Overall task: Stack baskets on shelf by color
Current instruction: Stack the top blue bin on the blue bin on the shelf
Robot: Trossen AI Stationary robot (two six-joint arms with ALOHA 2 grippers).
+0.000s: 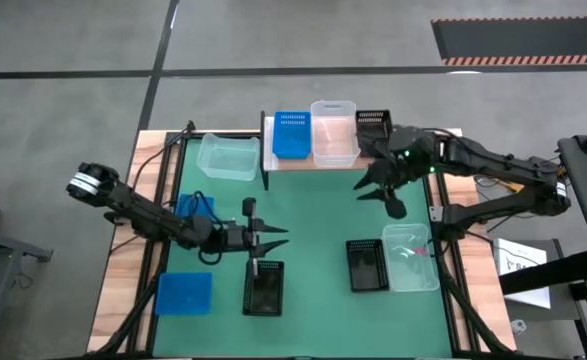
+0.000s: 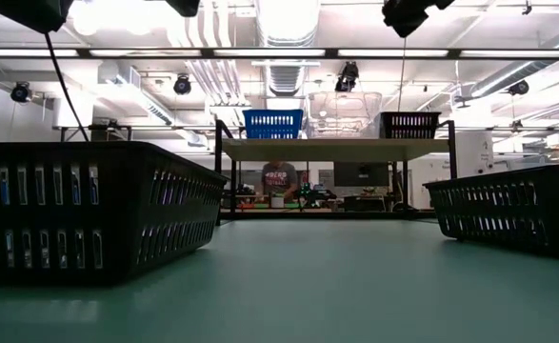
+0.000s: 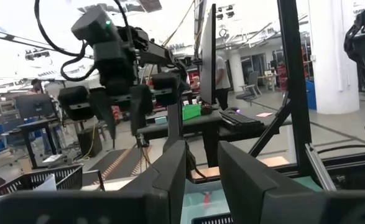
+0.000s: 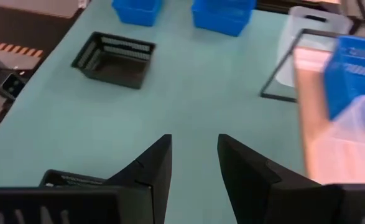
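The shelf (image 1: 303,162) stands at the table's far edge. On its wooden top sit a blue basket (image 1: 291,135), a clear basket (image 1: 334,132) and a black basket (image 1: 371,125), side by side. On the green table rest a clear basket (image 1: 228,157), two blue baskets (image 1: 195,207) (image 1: 184,293), two black baskets (image 1: 263,288) (image 1: 367,265) and another clear basket (image 1: 411,257). My left gripper (image 1: 278,237) hovers open just beyond the near-left black basket. My right gripper (image 1: 378,195) hangs open above the table in front of the shelf's right end, holding nothing.
Bare green table lies in the middle between the baskets (image 4: 188,93). The shelf's thin black legs (image 4: 281,68) stand on the table's far part. In the low view the two black baskets (image 2: 89,210) (image 2: 512,210) flank the shelf (image 2: 331,150). A person stands in the room behind.
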